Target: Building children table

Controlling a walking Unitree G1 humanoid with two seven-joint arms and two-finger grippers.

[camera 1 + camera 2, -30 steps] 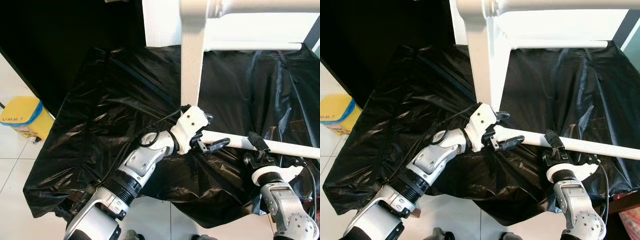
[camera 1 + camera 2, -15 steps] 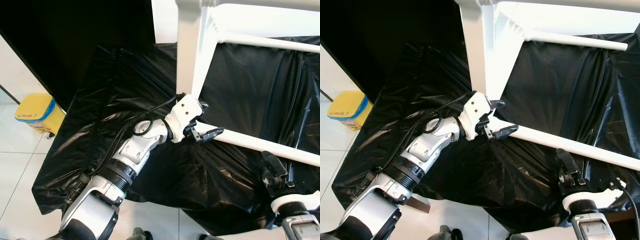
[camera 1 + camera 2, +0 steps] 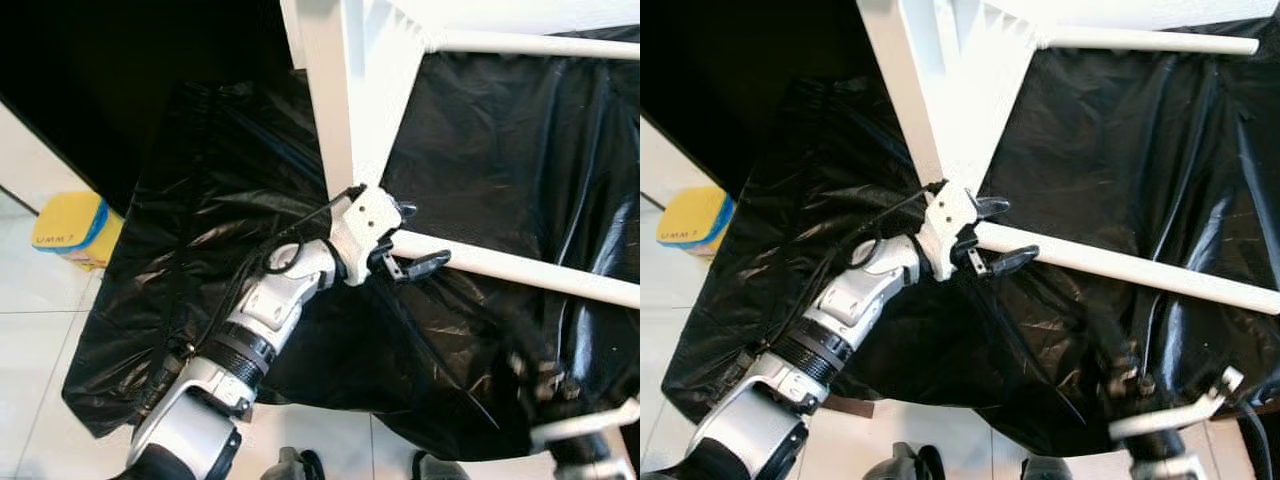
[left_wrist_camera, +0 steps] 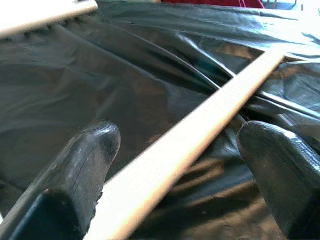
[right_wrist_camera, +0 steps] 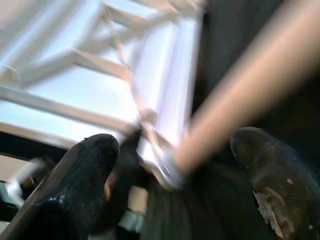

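A white table frame (image 3: 352, 90) stands on black plastic sheeting (image 3: 230, 190). A white round leg rod (image 3: 520, 270) runs from the frame's corner off to the right. My left gripper (image 3: 420, 236) straddles the rod's end next to the frame. In the left wrist view the rod (image 4: 170, 160) passes between the fingers (image 4: 82, 172) with a gap on each side, so the left gripper (image 4: 175, 150) is open. My right gripper (image 3: 542, 378) is blurred, low at the right, below the rod and apart from it. It is open in the right wrist view (image 5: 172, 150), facing the frame (image 5: 100, 75).
A yellow bin (image 3: 68, 225) stands on the white tiled floor (image 3: 40, 380) at the left. The sheeting hangs over the front edge near my arms. A second white rod (image 3: 1145, 41) sticks out from the frame at the far right.
The camera has shifted. My right gripper has come away from the rod and risen a little, moving toward the front edge. The left gripper stays at the rod's end by the frame.
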